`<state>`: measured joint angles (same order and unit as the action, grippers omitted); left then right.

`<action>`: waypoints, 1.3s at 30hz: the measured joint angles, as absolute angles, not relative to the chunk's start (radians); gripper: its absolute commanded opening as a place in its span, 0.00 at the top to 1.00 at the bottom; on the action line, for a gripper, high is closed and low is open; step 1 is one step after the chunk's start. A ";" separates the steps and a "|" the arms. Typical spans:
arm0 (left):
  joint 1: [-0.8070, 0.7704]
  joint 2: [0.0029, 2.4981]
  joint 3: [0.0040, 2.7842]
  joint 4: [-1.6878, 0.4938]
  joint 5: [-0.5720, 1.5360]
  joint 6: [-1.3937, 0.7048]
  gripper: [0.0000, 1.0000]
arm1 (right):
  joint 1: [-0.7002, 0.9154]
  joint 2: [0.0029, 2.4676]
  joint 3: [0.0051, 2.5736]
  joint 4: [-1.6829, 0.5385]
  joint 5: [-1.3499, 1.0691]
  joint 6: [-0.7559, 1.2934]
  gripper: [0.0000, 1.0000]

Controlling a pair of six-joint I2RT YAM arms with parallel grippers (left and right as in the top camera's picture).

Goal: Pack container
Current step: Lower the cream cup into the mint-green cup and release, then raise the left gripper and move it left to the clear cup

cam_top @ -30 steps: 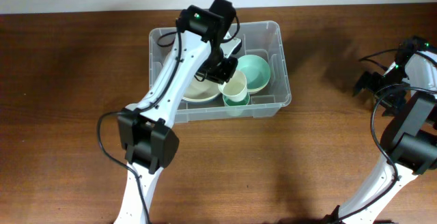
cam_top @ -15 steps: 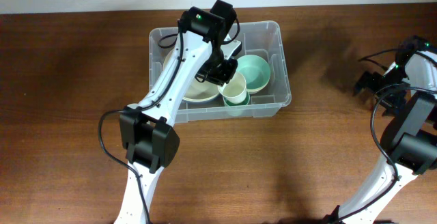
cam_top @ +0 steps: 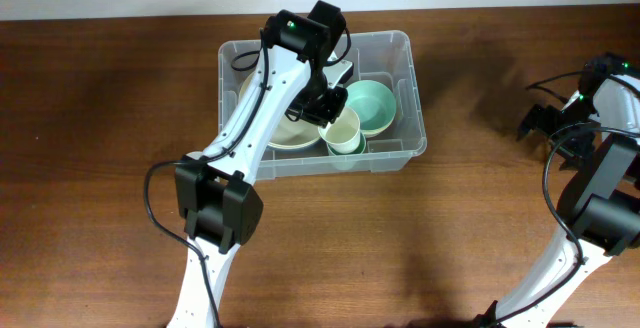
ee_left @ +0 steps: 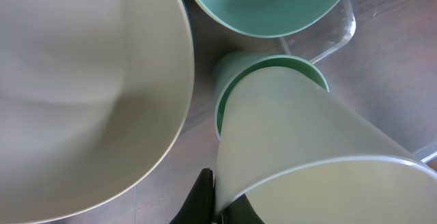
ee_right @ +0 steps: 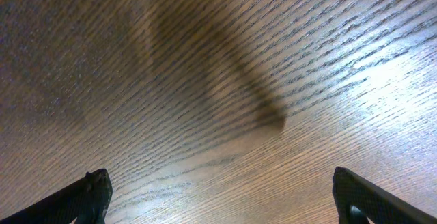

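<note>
The clear plastic container [cam_top: 408, 88] stands at the back middle of the table. Inside it are a cream bowl [cam_top: 290, 133], a green bowl [cam_top: 372, 103] and a pale cream cup [cam_top: 343, 130] nested in a green cup [cam_top: 345, 153]. My left gripper [cam_top: 326, 111] reaches into the container and is shut on the rim of the cream cup [ee_left: 300, 156], one finger outside and one inside. In the left wrist view the green cup [ee_left: 229, 80] sits round it, with the cream bowl [ee_left: 82, 80] on the left and the green bowl [ee_left: 266, 2] above. My right gripper [ee_right: 222, 197] is open over bare wood.
The right arm [cam_top: 590, 108] hovers at the far right edge of the wooden table [cam_top: 100, 118], well apart from the container. A white wall runs along the table's back edge.
</note>
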<state>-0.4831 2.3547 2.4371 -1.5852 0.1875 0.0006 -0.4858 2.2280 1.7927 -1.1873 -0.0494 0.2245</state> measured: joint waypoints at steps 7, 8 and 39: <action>-0.483 2.355 2.437 -1.586 0.187 0.009 0.84 | -0.486 2.228 1.793 -1.187 -0.049 0.224 0.01; -0.483 2.355 2.437 -1.586 0.187 0.006 0.84 | -0.486 2.228 1.793 -1.188 -0.049 0.224 0.01; -0.134 2.320 3.033 -1.684 0.115 -0.009 0.01 | -0.486 2.228 1.793 -1.187 -0.049 0.224 0.01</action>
<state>-0.1337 2.3196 3.0333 -1.6836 0.1146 -0.0086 -0.4858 2.2280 1.7927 -1.1873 -0.0494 0.2237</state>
